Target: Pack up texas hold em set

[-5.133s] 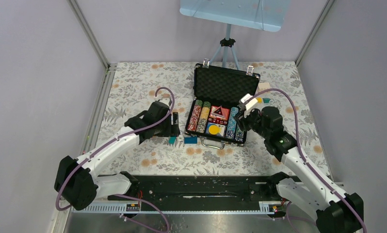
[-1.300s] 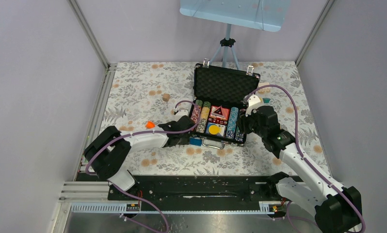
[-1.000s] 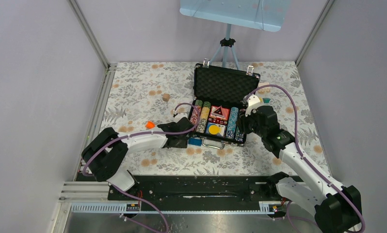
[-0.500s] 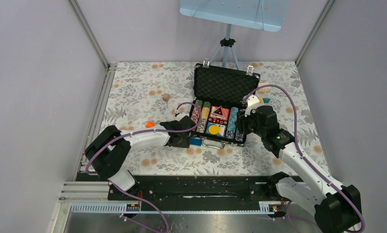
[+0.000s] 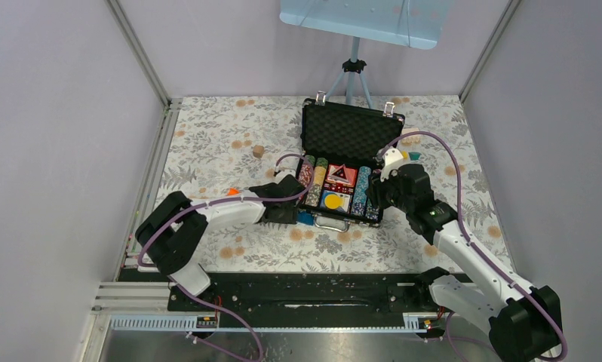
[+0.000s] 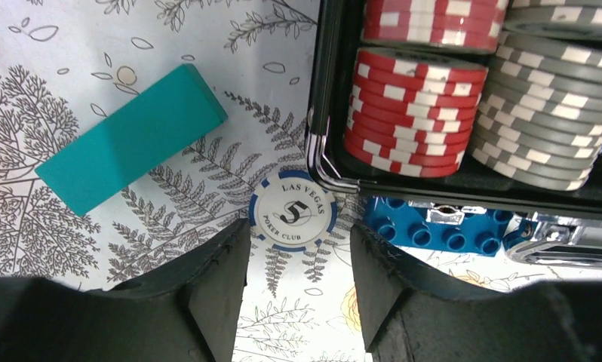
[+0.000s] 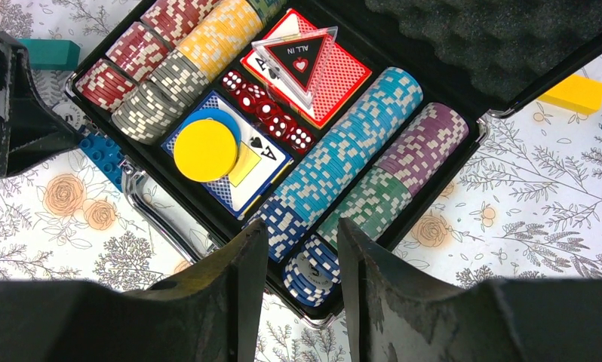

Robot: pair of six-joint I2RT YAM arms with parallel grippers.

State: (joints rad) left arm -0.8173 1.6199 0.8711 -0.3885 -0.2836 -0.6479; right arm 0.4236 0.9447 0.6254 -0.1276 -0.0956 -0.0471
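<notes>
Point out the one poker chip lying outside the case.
The white, blue-edged "5" chip, flat between the left gripper's fingertips outside the case; all others sit in rows inside it.

We log the black rectangular briefcase (image 6: 471, 188) as matt, its grey egg-crate foam lining (image 7: 471, 30) soft and dull, its silver metal handle (image 6: 566, 235) glossy. Red-and-white striped poker chips (image 6: 411, 113): smooth plastic. Teal rectangular toy brick (image 6: 128, 147): matt.

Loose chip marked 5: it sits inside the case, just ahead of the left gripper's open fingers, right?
No, not inside. The left wrist view shows the chip lying on the tablecloth just outside the case's corner, just ahead of the left gripper's open fingers.
</notes>
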